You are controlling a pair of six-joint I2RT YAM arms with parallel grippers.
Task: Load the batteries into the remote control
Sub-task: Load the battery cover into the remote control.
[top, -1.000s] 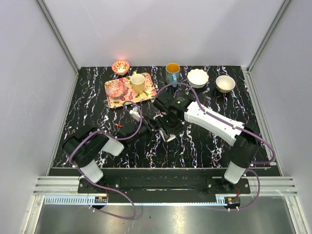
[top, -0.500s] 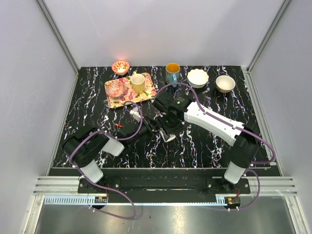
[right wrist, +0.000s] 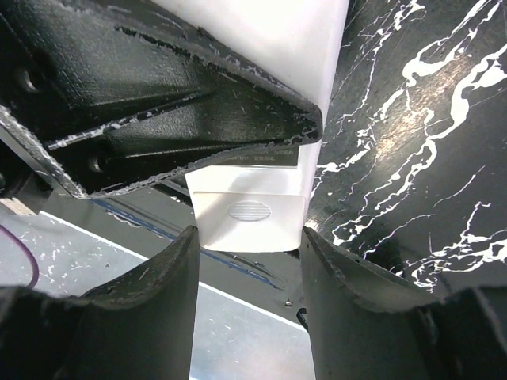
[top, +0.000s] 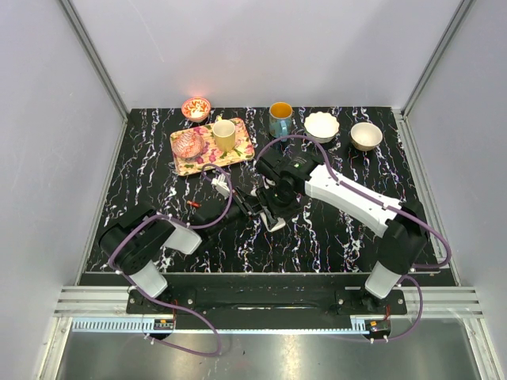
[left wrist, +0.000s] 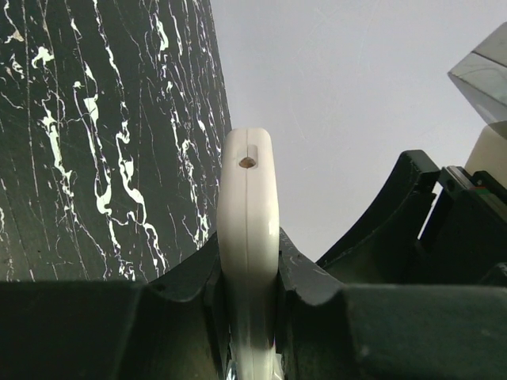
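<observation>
The white remote control (top: 273, 221) is held above the table's middle by both grippers. My left gripper (top: 255, 208) is shut on it; in the left wrist view the remote (left wrist: 247, 198) stands edge-on, clamped in my left gripper (left wrist: 247, 255). My right gripper (top: 272, 199) meets it from the far side. In the right wrist view the remote's end (right wrist: 261, 178), with a ribbed oval on its cover (right wrist: 249, 210), sits in my right gripper (right wrist: 249, 237), both fingertips touching its sides. One tiny red battery (top: 192, 204) lies on the table to the left. Other batteries are not visible.
A floral tray (top: 240, 151) at the back left holds a pink glass dish (top: 188, 144) and a yellow cup (top: 224, 134). Behind it stands a small red bowl (top: 196, 107). A blue mug (top: 280, 117) and two white bowls (top: 322, 125) (top: 366, 134) line the back.
My right arm's wrist has shifted slightly toward the back right. The left arm and the remote have barely moved.
</observation>
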